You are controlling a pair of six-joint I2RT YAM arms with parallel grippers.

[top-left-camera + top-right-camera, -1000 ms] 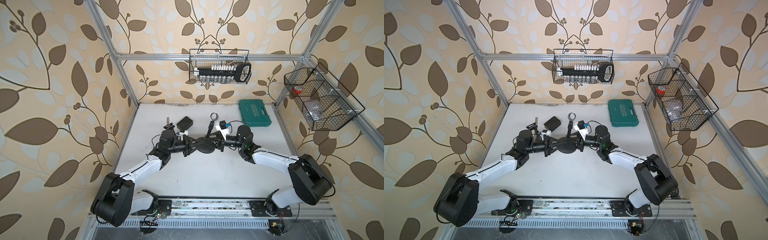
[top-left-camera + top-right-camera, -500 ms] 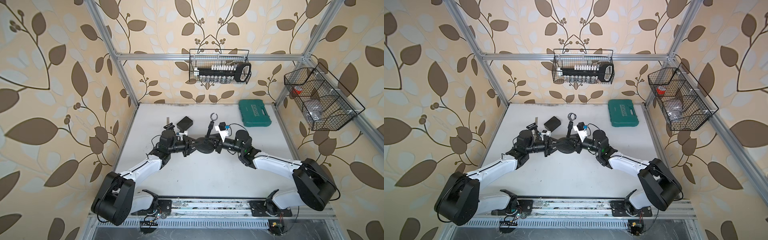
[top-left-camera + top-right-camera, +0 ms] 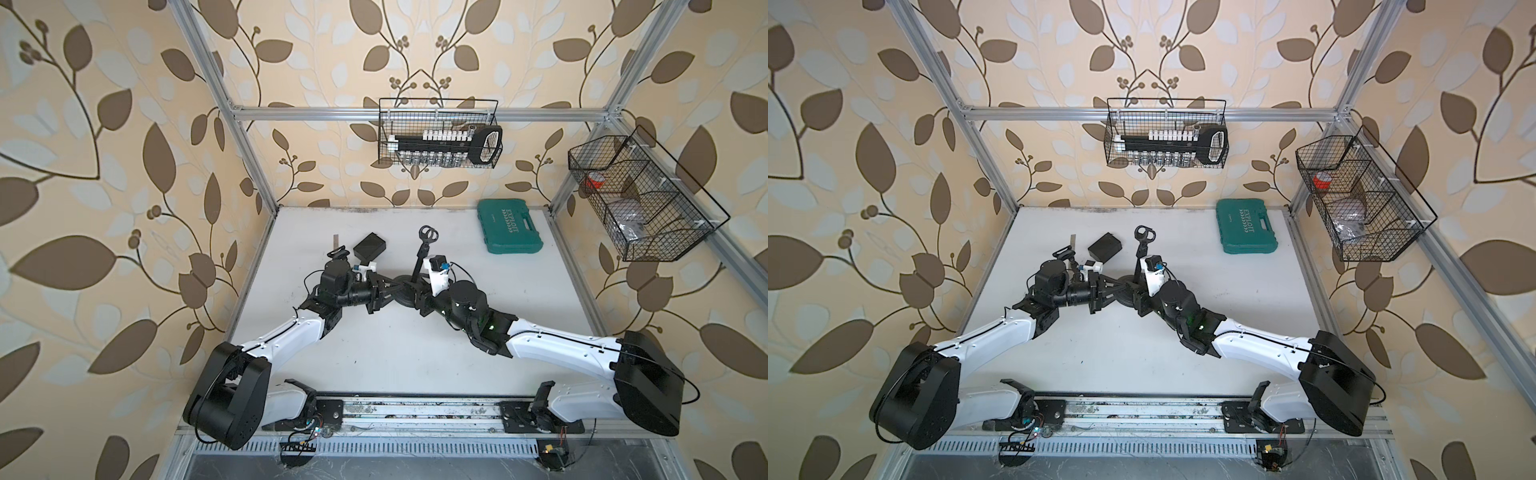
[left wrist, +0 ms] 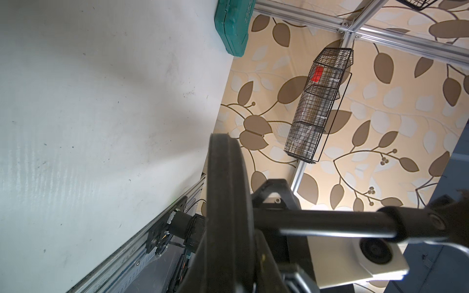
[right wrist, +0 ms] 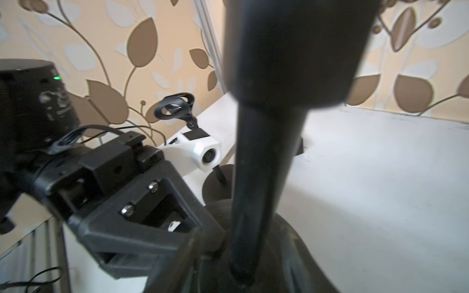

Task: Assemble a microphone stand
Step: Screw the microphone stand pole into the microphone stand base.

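So the stand [image 3: 417, 269] is being held up pretty much dead center over the desk [image 3: 395, 357]. Its round base [image 3: 402, 293] is down low, and the pole [image 5: 266, 152] is going up to the clip [image 3: 429, 233] on top. The left gripper [image 3: 390, 287] is sitting at the base's 9 o'clock side and pinching the rim, jaws nearly closed on it. The left wrist view is showing that bite up close [image 5: 203, 237]. The right gripper [image 3: 417, 296] is sitting at roughly 4 o'clock of the base, right by the foot of the pole. The pole is filling the right wrist view, and those jaws are about half open and still opening, not clamping anything. In the left wrist view the base [image 4: 223, 203] is showing edge-on with the pole [image 4: 330, 223] sticking out of it. Other stuff: a second clip [image 3: 338, 252] is up on top of another stand at about 10 o'clock of the base, just beside a black box [image 3: 369, 246] at 11. A green case [image 3: 510, 226] is lying shut well apart, toward the desk's 1 o'clock corner.
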